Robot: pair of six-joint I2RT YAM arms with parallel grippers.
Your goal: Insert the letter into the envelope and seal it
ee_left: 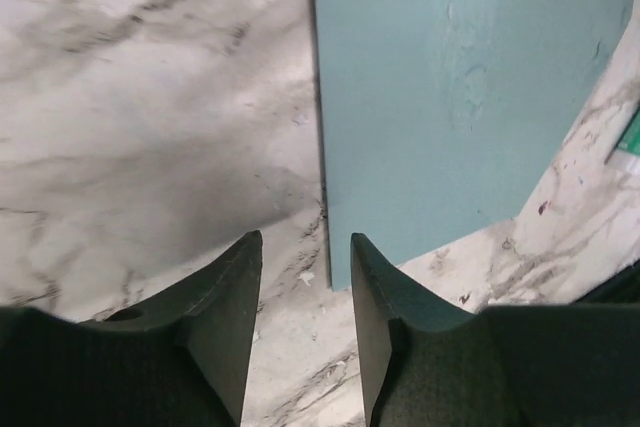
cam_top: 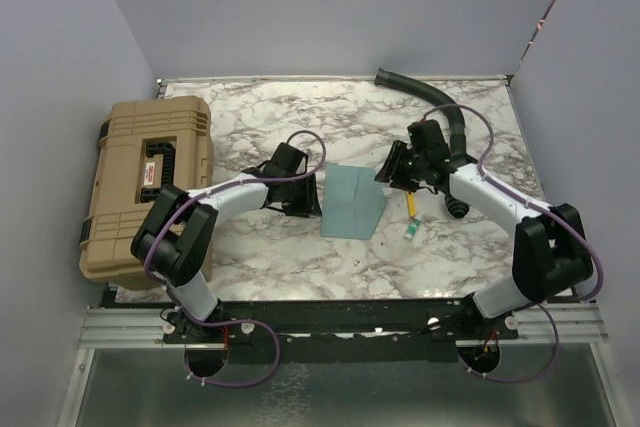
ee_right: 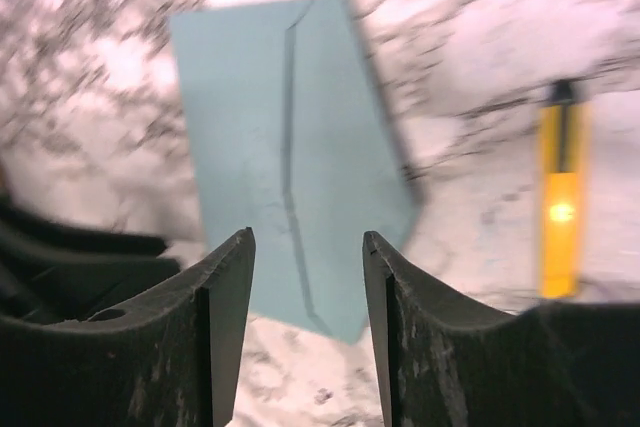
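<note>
My left gripper [ee_left: 305, 277] has its fingers [ee_left: 225, 317] apart with nothing between them. It sits low over the marble desk [cam_top: 300, 117], tips just beside the left edge of the teal envelope [ee_left: 460, 97]. That arm reaches in from the near left corner, elbow bent, wrist turned toward the desk's middle.

My right gripper [ee_right: 305, 287] is also spread and holds nothing. It hangs over the envelope's side nearer the right edge, and its arm curves in from the near right corner with the wrist pitched down. From its wrist camera I see the envelope's triangular flap pointing toward the right edge, with a crease running along the body. I cannot tell whether the flap lies flat or stands up a little.

The envelope [cam_top: 350, 202] lies in the middle of the desk, between the two grippers.

A yellow stick [cam_top: 411, 207] with a dark end lies near the envelope, toward the right edge. A tan hard case [cam_top: 145, 187] lies along the left edge; its black panel carries red marks too small for me to read. A black ribbed hose [cam_top: 420, 97] curves through the far right corner.
</note>
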